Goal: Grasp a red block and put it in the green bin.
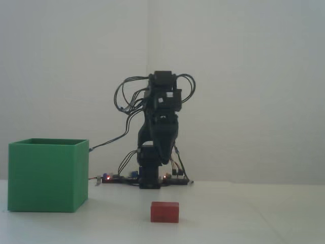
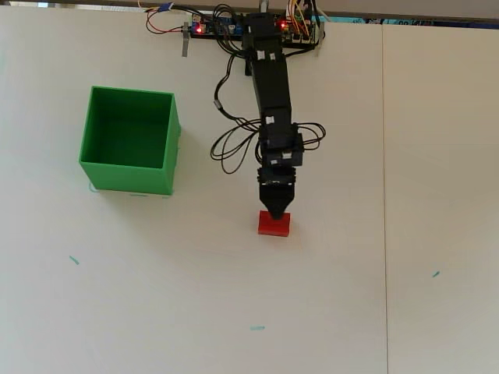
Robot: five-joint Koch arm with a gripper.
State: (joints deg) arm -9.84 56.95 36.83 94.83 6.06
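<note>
The red block (image 1: 164,212) (image 2: 274,225) lies flat on the white table, in front of the arm. The green bin (image 1: 46,175) (image 2: 129,140) stands open-topped to the left in both views and looks empty from above. My gripper (image 1: 162,136) (image 2: 274,207) hangs well above the table, pointing forward and down. In the overhead view its tip lines up with the block's far edge, but the fixed view shows a clear height gap between them. The jaws taper to one closed point and hold nothing.
The arm's base (image 1: 150,180) with its circuit boards and wires (image 2: 234,29) sits at the table's far edge. Loose cables (image 2: 234,144) hang beside the arm between it and the bin. A table seam (image 2: 383,195) runs down the right side.
</note>
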